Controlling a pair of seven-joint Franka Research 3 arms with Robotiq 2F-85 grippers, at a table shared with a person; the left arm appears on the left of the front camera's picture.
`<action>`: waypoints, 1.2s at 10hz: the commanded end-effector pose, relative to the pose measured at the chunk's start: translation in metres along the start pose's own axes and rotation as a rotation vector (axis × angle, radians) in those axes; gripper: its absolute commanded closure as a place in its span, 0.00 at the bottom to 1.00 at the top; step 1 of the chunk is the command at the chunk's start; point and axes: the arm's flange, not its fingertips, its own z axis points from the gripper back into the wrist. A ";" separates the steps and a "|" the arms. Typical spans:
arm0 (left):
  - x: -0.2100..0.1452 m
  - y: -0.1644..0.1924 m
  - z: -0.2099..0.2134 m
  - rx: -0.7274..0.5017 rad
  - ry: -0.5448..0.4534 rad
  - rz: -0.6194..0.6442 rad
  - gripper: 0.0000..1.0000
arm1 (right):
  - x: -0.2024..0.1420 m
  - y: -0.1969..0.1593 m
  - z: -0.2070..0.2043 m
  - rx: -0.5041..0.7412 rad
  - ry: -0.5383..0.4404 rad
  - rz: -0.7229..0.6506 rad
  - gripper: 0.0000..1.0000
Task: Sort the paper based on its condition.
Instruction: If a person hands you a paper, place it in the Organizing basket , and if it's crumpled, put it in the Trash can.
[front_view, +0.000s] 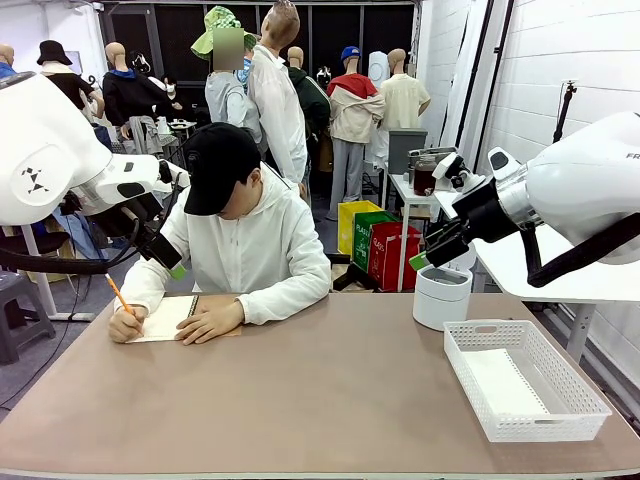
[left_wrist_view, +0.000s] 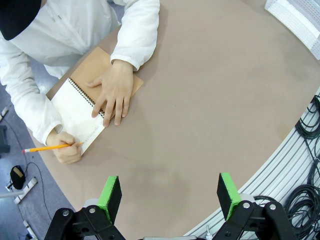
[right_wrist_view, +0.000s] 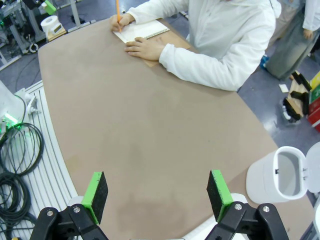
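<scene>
Writing goes on at the far side of the table (front_view: 320, 400): a person in a white hooded top and black cap bends over a spiral notebook (left_wrist_view: 75, 110) with a brown cover. The writing hand (left_wrist_view: 65, 150) holds an orange pencil (left_wrist_view: 50, 147), tip on the near edge of the open white page. The other hand (left_wrist_view: 115, 95) lies flat, fingers spread, across the spiral binding and the brown cover.

Left gripper (left_wrist_view: 170, 195): up in the air above the table's left part, near the person's writing arm. Jaws spread wide, green pads (left_wrist_view: 110, 197) well apart, nothing between them.

Right gripper (right_wrist_view: 157, 195): raised over the right side of the table, above and just in front of the white bin (front_view: 441, 298). Jaws likewise spread wide and bare, brown tabletop visible between the pads.

The paper (front_view: 500, 385): one white sheet lies flat on the floor of the white lattice basket (front_view: 545, 424), which sits at the table's right near corner. It is well apart from both grippers and from the notebook. The bin stands upright just behind the basket, lid flipped open; its inside looks light grey.

Tabletop between the notebook and the basket is plain brown.
</scene>
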 end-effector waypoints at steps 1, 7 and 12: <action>0.000 0.000 0.001 -0.018 -0.006 -0.006 0.00 | 0.000 0.000 0.000 0.013 -0.006 0.000 0.00; 0.000 0.000 0.001 -0.018 -0.006 -0.006 0.00 | 0.000 0.000 0.000 0.013 -0.006 0.000 0.00; 0.000 0.000 0.001 -0.018 -0.006 -0.006 0.00 | 0.000 0.000 0.000 0.013 -0.006 0.000 0.00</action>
